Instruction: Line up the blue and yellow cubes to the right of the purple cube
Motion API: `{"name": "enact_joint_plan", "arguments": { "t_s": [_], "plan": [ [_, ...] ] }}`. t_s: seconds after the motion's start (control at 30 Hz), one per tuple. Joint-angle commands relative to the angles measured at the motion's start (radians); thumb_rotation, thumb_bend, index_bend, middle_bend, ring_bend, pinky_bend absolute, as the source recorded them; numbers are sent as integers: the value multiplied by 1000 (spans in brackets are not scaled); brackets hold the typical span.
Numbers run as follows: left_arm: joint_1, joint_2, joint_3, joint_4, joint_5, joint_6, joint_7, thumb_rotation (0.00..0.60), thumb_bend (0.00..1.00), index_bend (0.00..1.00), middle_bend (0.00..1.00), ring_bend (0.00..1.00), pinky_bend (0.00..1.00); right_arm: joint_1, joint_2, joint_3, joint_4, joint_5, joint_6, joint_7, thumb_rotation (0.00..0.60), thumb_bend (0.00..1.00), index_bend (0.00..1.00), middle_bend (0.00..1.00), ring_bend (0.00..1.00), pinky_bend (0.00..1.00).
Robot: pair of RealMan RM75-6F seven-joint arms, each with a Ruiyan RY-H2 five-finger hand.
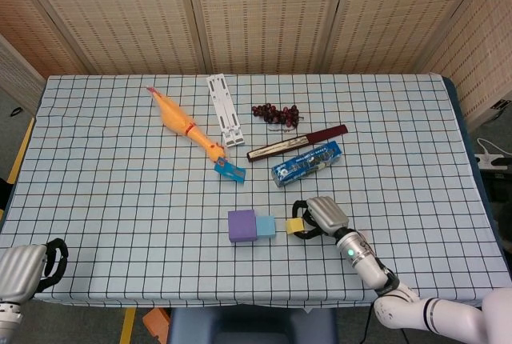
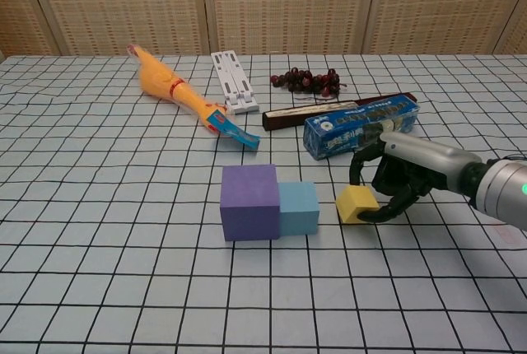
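The purple cube (image 1: 242, 226) (image 2: 249, 202) sits on the checked cloth with the smaller blue cube (image 1: 266, 226) (image 2: 298, 207) touching its right side. A small yellow cube (image 1: 294, 226) (image 2: 356, 204) lies a short gap to the right of the blue one. My right hand (image 1: 318, 216) (image 2: 397, 181) holds the yellow cube, its fingers curled around the cube's right side. My left hand (image 1: 28, 268) hovers at the table's near left corner with its fingers curled in, holding nothing.
Behind the cubes lie a blue packet (image 1: 306, 163), a dark red folded fan (image 1: 297, 142), a bunch of grapes (image 1: 276, 112), a white folding stand (image 1: 225, 109) and a rubber chicken (image 1: 190, 131).
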Motion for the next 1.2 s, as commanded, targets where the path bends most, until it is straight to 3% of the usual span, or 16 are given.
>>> {"name": "enact_joint_plan", "arguments": {
  "t_s": [0.03, 0.87, 1.2],
  "plan": [
    [0, 0, 0, 0, 0, 0, 0, 600, 471, 566, 787, 769, 987, 2, -4, 1, 4, -1, -1, 4, 600, 142, 546, 943, 909, 1000],
    [2, 2, -3, 0, -2, 2, -8, 600, 472, 566, 787, 769, 988, 20, -52, 2, 56, -11, -18, 53, 600, 142, 544, 944, 909, 1000],
    [1, 2, -3, 3, -3, 0, -12, 600, 472, 567, 788, 769, 988, 26, -56, -2, 70, -24, -24, 80, 600, 142, 430, 944, 909, 1000]
  ]
}}
